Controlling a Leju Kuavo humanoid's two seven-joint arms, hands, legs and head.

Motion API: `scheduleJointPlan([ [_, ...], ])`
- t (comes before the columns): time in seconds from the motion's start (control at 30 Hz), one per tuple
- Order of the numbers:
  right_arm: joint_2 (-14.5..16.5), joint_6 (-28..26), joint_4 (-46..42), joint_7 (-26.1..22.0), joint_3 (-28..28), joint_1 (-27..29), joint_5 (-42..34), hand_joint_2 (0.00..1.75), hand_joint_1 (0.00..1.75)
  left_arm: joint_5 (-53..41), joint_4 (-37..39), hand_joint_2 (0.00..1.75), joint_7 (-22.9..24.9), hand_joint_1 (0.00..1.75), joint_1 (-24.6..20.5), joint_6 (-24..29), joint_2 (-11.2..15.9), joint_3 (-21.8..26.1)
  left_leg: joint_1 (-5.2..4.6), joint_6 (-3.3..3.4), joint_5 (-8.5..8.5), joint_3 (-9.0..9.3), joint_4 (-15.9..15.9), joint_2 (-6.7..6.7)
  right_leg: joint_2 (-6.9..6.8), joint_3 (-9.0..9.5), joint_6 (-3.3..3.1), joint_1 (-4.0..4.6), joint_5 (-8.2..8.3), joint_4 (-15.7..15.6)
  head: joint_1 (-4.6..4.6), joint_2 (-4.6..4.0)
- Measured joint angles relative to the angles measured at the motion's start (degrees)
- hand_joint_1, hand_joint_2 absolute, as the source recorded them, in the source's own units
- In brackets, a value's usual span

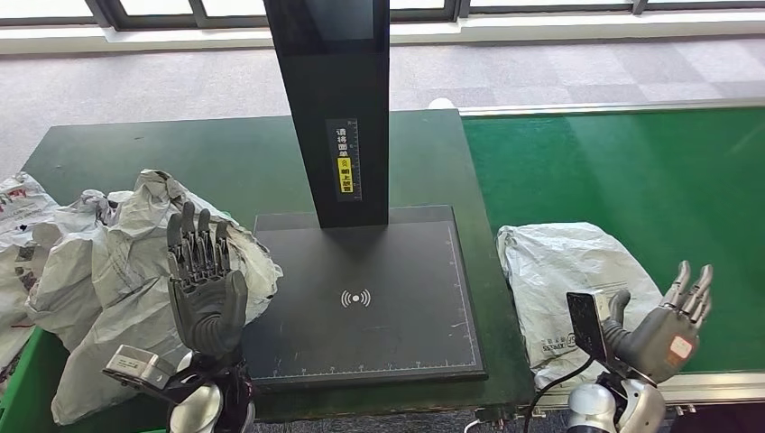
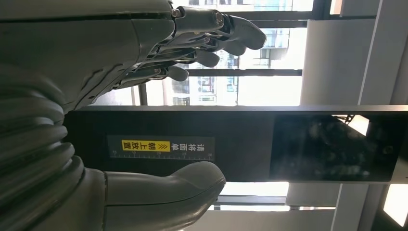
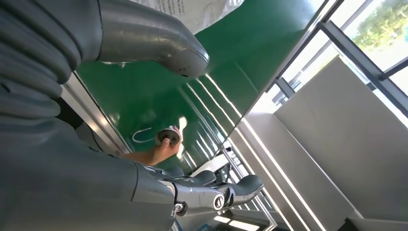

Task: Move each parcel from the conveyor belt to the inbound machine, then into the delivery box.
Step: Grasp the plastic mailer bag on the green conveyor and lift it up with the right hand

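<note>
A white plastic parcel (image 1: 577, 289) lies on the green conveyor belt (image 1: 649, 189) at its near left corner. My right hand (image 1: 672, 325) is raised just right of it, fingers spread and holding nothing; its thumb (image 3: 159, 43) and fingers (image 3: 226, 190) are apart in the right wrist view. The inbound machine has a dark flat scan plate (image 1: 361, 298) and a black post (image 1: 338, 108). My left hand (image 1: 206, 284) stands upright at the plate's left edge, fingers (image 2: 211, 43) apart, empty. Behind it several white parcels (image 1: 108, 271) are piled.
The machine stands on a dark green table (image 1: 180, 162). A green box edge (image 1: 23, 379) shows at the lower left under the pile. In the right wrist view a person's hand (image 3: 151, 154) holds a round object over the belt. Windows run along the far wall.
</note>
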Motion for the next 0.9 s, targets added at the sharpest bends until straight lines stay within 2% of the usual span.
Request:
scheduleJointPlan([
  [0.1, 0.02, 0.01, 0.27, -0.03, -0.04, -0.07, -0.06, 1.75, 0.0, 0.04, 0.14, 1.75, 0.01, 0.0, -0.01, -0.11, 0.0, -0.01, 0.0, 0.0, 0.0, 0.0, 0.0, 0.0, 0.0, 0.0, 0.0, 0.0, 0.0, 0.0, 0.0, 0.0],
  [0.17, -0.1, 0.17, 1.51, -1.4, -0.07, -0.71, -2.56, 1.75, 0.0, 1.24, 0.28, 1.75, 0.08, 0.0, -0.02, -2.45, 0.0, -0.02, 0.0, 0.0, 0.0, 0.0, 0.0, 0.04, 0.03, -0.01, 0.0, 0.02, 0.0, 0.0, 0.0, 0.0],
  [0.27, -1.97, 0.39, 9.21, -5.85, -0.05, -3.88, -13.86, 1.75, 0.0, 4.52, 0.72, 1.75, 0.05, 0.0, -0.11, -10.53, 0.0, -0.41, -0.01, 0.01, -0.01, 0.06, 0.0, 0.16, 0.16, 0.0, 0.0, 0.0, 0.04, 0.0, -0.01, 0.0],
  [0.33, -3.73, 0.3, 14.41, -7.15, -0.03, -5.4, -17.77, 1.75, 0.0, 5.23, 1.07, 1.75, -0.03, 0.0, -0.19, -13.18, 0.01, -0.84, -0.03, 0.04, 0.01, 0.05, 0.0, 0.06, 0.09, 0.02, 0.03, -0.03, 0.05, 0.0, -0.02, 0.0],
  [0.43, -5.56, 0.16, 19.57, -6.55, -0.46, -7.32, -15.32, 0.44, 0.0, 5.47, 1.39, 1.75, -0.08, 0.0, -0.23, -13.88, 0.03, -1.04, -0.03, 0.06, 0.02, 0.03, 0.01, 0.02, 0.07, 0.02, 0.03, -0.03, 0.06, 0.0, -0.02, 0.0],
  [0.47, -6.03, 0.13, 21.08, -6.0, -0.93, -8.0, -13.92, 0.44, 0.0, 5.48, 1.44, 1.75, -0.09, 0.0, -0.23, -14.04, 0.04, -1.07, -0.03, 0.06, 0.02, 0.04, 0.02, 0.03, 0.1, 0.02, 0.03, -0.03, 0.06, 0.0, -0.02, 0.0],
  [0.57, -7.45, 0.55, 26.27, -3.87, -2.59, -10.08, -10.06, 1.75, 0.0, 5.47, 1.57, 1.75, -0.09, 0.0, -0.25, -14.4, 0.04, -1.15, -0.03, 0.05, 0.02, 0.04, 0.02, 0.04, 0.11, 0.01, 0.03, -0.02, 0.06, 0.0, -0.02, 0.0],
  [0.73, -11.06, 10.47, 38.37, 8.91, -3.09, -13.59, -3.92, 1.75, 0.0, 4.78, 1.66, 1.75, -0.09, 0.0, -0.26, -14.95, 0.04, -1.28, -0.03, 0.05, 0.02, 0.01, 0.02, -0.03, 0.04, 0.01, 0.04, -0.01, 0.05, 0.0, -0.01, 0.0],
  [0.9, -13.04, 12.69, 45.25, 11.37, -3.09, -15.0, -2.88, 1.75, 0.0, 4.26, 1.65, 1.75, -0.11, 0.0, -0.27, -14.97, 0.04, -1.4, -0.03, 0.05, 0.02, -0.01, 0.02, -0.05, 0.04, 0.01, 0.04, -0.01, 0.05, 0.0, -0.02, 0.0],
])
